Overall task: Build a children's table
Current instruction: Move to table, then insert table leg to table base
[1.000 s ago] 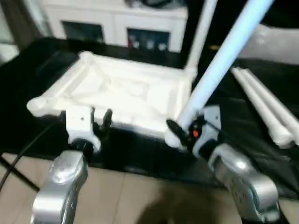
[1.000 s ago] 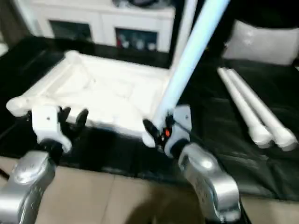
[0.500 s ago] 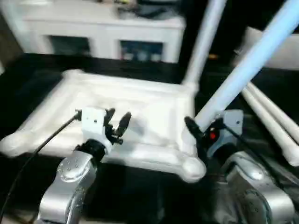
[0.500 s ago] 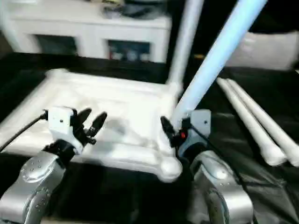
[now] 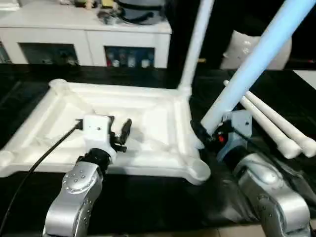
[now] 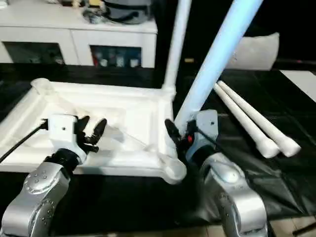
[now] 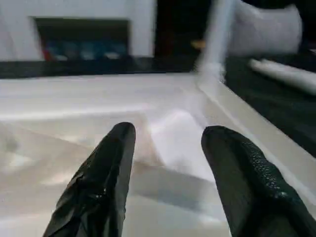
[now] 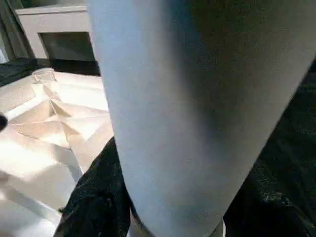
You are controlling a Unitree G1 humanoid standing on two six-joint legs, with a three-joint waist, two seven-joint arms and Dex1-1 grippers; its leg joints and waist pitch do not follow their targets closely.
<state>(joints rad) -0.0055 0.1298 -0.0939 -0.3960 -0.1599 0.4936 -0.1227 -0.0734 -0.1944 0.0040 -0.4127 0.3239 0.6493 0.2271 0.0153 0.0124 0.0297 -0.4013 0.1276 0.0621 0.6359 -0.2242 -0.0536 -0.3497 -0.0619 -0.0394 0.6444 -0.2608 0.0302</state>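
Your right gripper [image 5: 210,134] is clamped on a long tapered white plastic leg [image 5: 247,74], slanting above the near right corner socket [image 5: 197,170] of the upturned white rectangular plastic tabletop [image 5: 148,111] on the black-covered bench [image 5: 148,202]. Come in tilted like this and the leg could jam or shove the tabletop. Your left gripper [image 5: 118,132] hovers half-open, empty, bracing nothing.
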